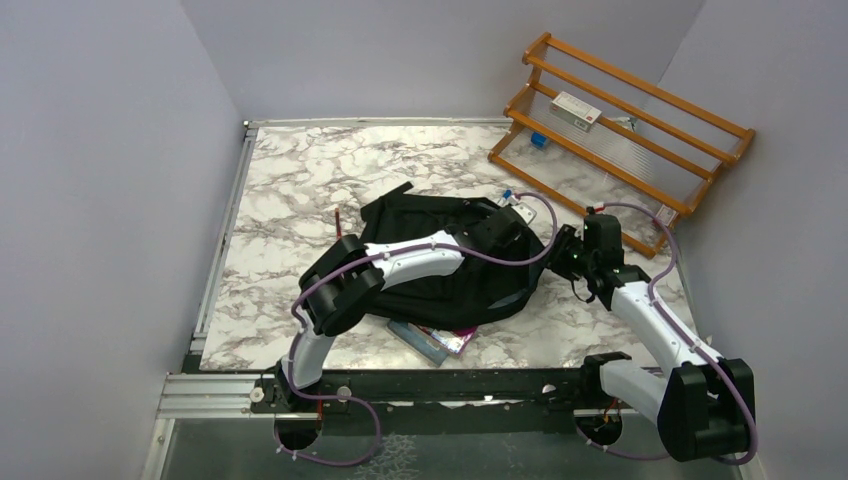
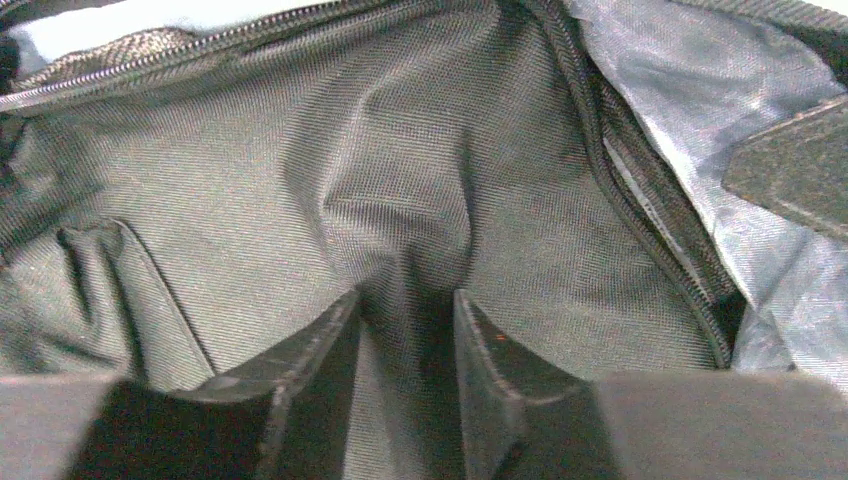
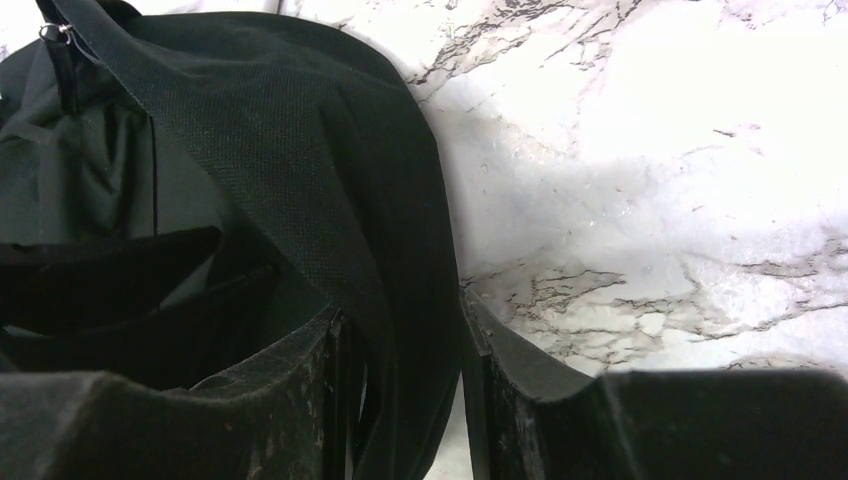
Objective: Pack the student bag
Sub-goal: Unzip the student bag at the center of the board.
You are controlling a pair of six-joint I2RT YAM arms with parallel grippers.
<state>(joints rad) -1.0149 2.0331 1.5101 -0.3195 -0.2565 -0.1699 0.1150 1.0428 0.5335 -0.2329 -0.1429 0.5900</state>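
The student bag [image 1: 440, 290], a large black backpack, lies in the middle of the marble table. My left arm reaches across it, and my left gripper [image 1: 498, 236] is at the bag's far right end, inside the unzipped opening. In the left wrist view the left gripper [image 2: 405, 305] is closing on a raised fold of the bag's grey woven lining [image 2: 400, 200]. My right gripper [image 1: 566, 256] is at the bag's right edge. Its jaws [image 3: 402, 308] stand open around the black fabric edge of the bag, with slivers of light beside it.
A colourful book [image 1: 436, 340] pokes out from under the bag's near edge. A red pencil [image 1: 338, 222] lies left of the bag. A wooden rack [image 1: 620, 130] at the back right holds a white box [image 1: 575, 110]. Grey walls close in both sides.
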